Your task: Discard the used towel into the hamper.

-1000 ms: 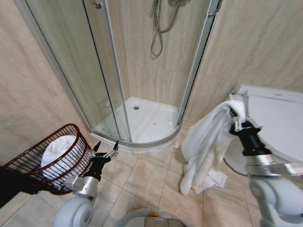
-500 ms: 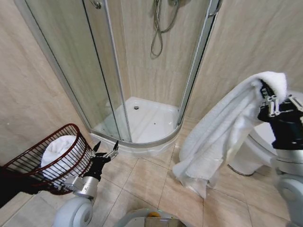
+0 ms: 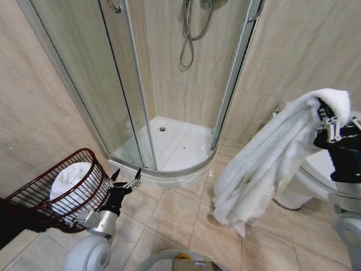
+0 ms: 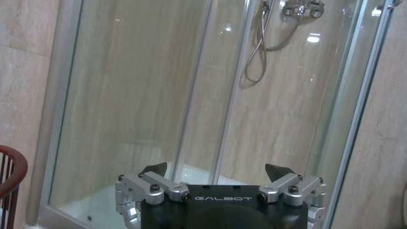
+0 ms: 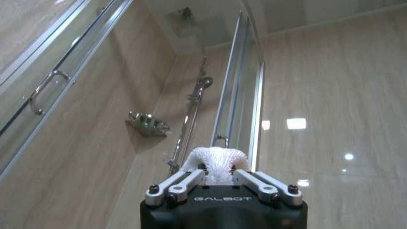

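— So where's the towel (image 3: 265, 169) now?

— Pinched in the right gripper (image 3: 326, 119), whose fingers are closed on 1 end, high on the robot's right beside the toilet (image 3: 304, 183); the rest hangs long, down and leftward toward the floor tiles (image 3: 175, 212).

— And the hamper (image 3: 59, 195)?

— Well apart, low on the far left, by the wall. The left gripper (image 3: 125, 179) sits just beside it, fingers spread, empty.

— So the carry runs right to left?

— Likely, yes.

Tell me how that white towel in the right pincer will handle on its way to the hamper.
Probably floppy: the towel drapes in loose folds from the right pincer, its low end near the floor, so it may drag. It looks thick, perhaps bulky for the hamper, which already holds white cloth. The pinch is on a bunched end, so slipping seems unlikely.
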{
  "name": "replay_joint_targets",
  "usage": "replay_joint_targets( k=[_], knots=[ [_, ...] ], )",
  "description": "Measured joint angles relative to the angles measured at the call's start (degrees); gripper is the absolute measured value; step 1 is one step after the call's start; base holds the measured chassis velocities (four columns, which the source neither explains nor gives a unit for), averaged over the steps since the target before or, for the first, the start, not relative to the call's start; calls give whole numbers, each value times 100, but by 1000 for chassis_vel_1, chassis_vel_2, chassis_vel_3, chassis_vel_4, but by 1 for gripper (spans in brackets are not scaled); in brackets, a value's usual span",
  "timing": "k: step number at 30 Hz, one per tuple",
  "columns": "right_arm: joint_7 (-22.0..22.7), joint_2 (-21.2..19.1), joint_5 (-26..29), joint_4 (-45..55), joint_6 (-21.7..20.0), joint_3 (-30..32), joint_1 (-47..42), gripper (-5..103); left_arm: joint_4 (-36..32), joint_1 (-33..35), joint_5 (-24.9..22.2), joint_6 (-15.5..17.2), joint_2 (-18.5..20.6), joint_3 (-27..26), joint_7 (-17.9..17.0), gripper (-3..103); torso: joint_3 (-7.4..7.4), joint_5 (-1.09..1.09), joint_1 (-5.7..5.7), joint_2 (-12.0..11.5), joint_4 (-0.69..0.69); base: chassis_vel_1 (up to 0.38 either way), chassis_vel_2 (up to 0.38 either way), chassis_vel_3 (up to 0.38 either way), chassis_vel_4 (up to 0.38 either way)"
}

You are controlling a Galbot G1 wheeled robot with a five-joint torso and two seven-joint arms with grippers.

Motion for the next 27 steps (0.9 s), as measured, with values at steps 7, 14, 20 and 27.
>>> replay_joint_targets(
  k=[7, 14, 20, 27],
  knots=[
    [23, 10, 6, -7, 33, 7, -7, 7, 0, 0, 0, 0, 0, 0, 0, 100, 143, 0, 23, 159, 0, 0, 0, 0, 0],
    [32, -10, 91, -11, 58, 99, -9, 7, 0, 0, 0, 0, 0, 0, 0, 100, 288, 0, 49, 328, 0, 0, 0, 0, 0],
    [32, -46, 209, -13, 58, 246, -29, 7, 0, 0, 0, 0, 0, 0, 0, 100, 411, 0, 75, 475, 0, 0, 0, 0, 0],
    [35, -64, 221, -16, 57, 258, -36, 7, 0, 0, 0, 0, 0, 0, 0, 100, 511, 0, 122, 622, 0, 0, 0, 0, 0]
  ],
)
